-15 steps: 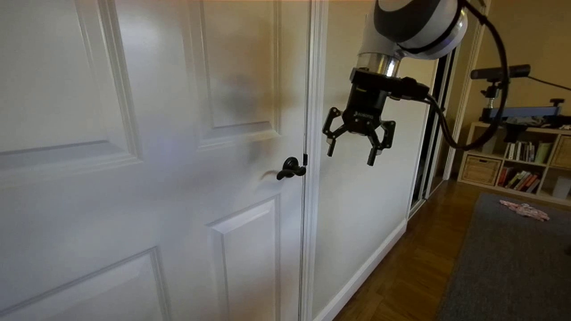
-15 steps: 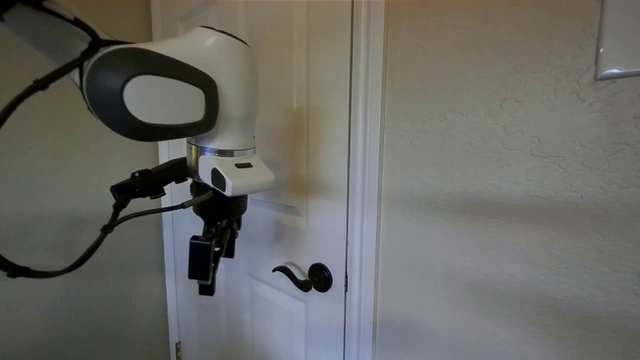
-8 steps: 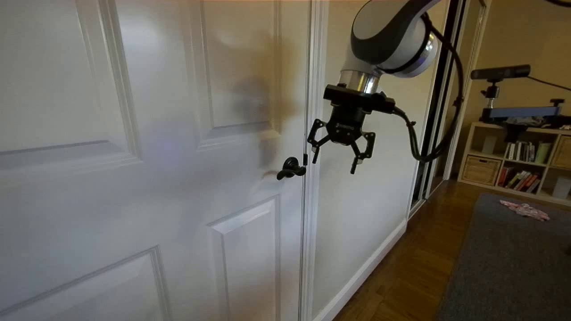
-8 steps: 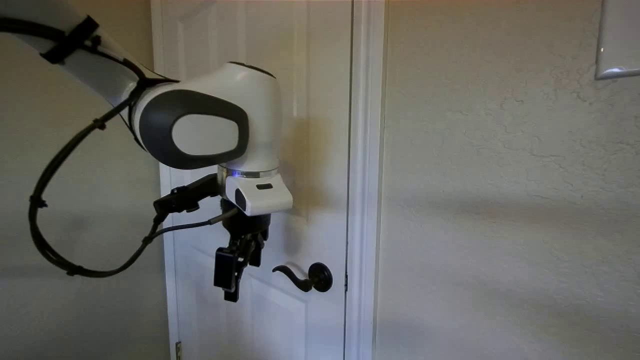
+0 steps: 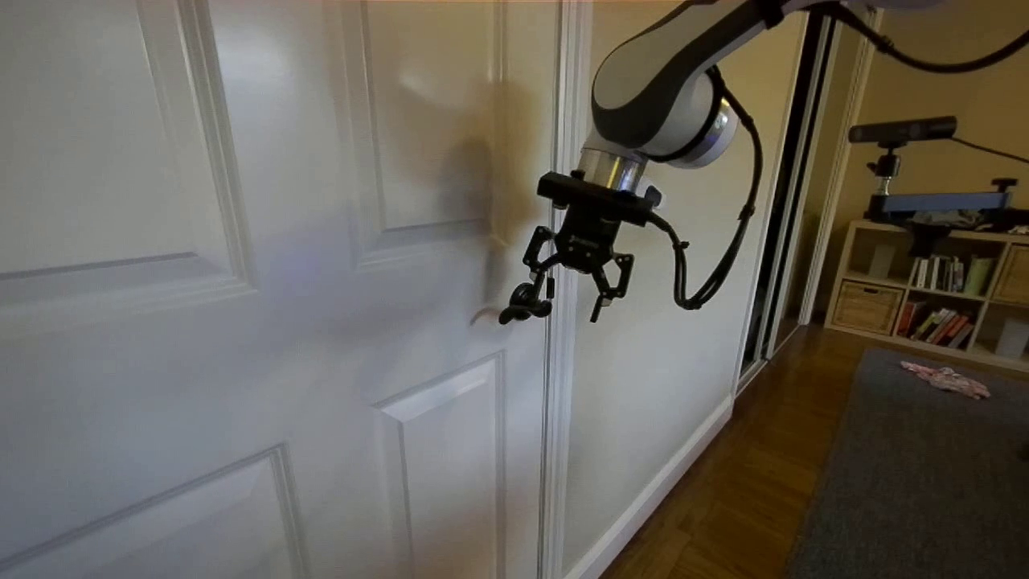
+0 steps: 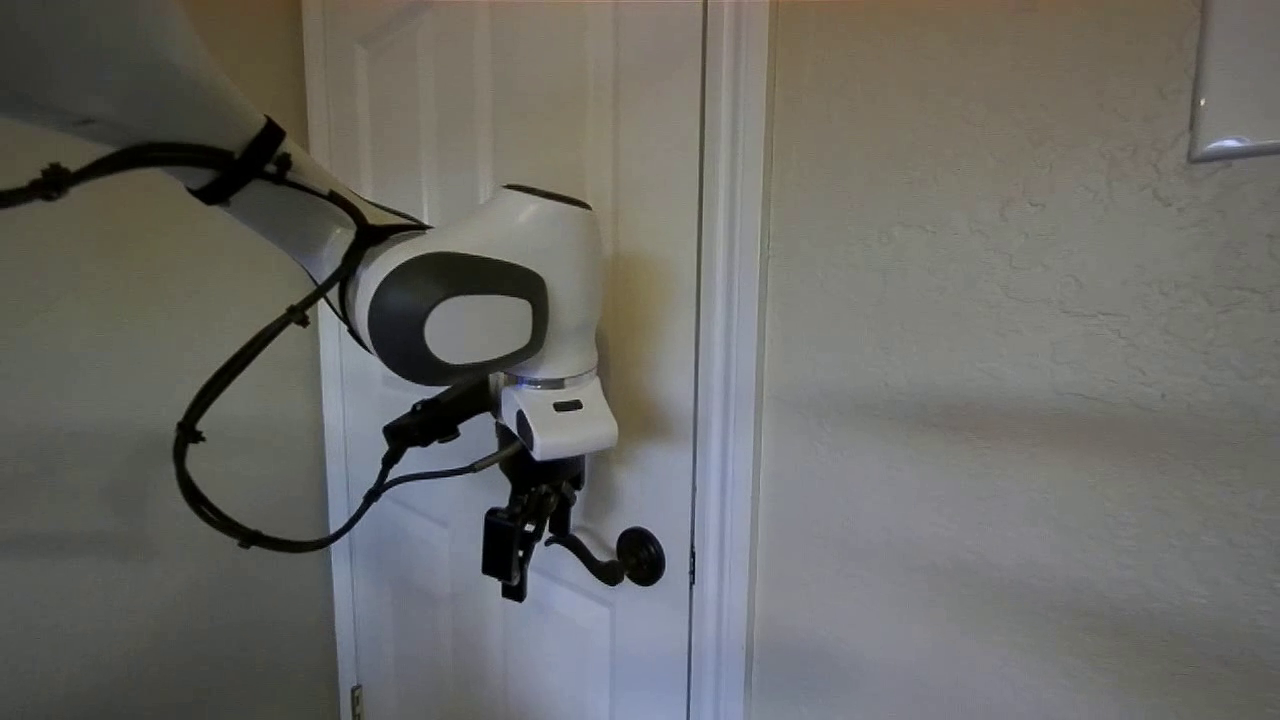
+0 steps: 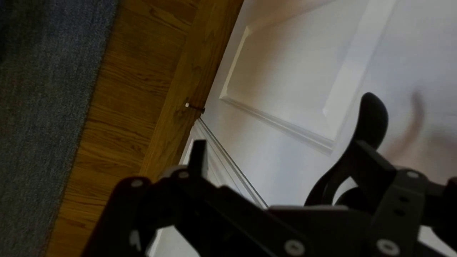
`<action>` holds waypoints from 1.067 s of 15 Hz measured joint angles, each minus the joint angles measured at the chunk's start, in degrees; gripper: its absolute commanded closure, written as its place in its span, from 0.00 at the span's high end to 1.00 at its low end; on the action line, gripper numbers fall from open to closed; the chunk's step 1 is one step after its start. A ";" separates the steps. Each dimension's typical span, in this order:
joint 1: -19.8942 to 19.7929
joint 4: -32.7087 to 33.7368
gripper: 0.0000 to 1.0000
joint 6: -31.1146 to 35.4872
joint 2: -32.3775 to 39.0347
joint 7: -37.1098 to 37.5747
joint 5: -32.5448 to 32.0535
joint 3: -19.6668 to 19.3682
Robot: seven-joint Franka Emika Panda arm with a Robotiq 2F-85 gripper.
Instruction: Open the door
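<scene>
The white panelled door (image 5: 321,346) stands shut in its frame; it also shows in an exterior view (image 6: 650,300) and in the wrist view (image 7: 285,78). Its black lever handle (image 5: 524,307) appears in an exterior view (image 6: 598,568) and in the wrist view (image 7: 373,117). My gripper (image 5: 567,299) points down, open and empty, at the lever's free end. It also shows in an exterior view (image 6: 537,560) and in the wrist view (image 7: 286,155). In the wrist view one finger overlaps the lever; the other is well apart. I cannot tell whether the finger touches the lever.
White door trim (image 6: 735,350) and a wall (image 6: 1000,400) lie beside the handle. A dark-framed sliding door (image 5: 784,201), a shelf (image 5: 908,277) with books and a camera (image 5: 900,131) stand further back. A grey rug (image 5: 908,482) with a cloth (image 5: 947,378) covers part of the wooden floor.
My arm and open gripper have moved down and closer to the lever, leftward in an exterior view and rightward in an exterior view. The door and lever have not moved.
</scene>
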 measured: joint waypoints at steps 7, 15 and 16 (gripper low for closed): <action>0.15 4.96 0.79 4.93 5.12 2.49 1.95 1.34; 0.33 6.95 0.45 10.32 7.50 2.76 1.99 1.51; 0.38 6.97 0.37 10.41 7.67 2.76 1.99 1.51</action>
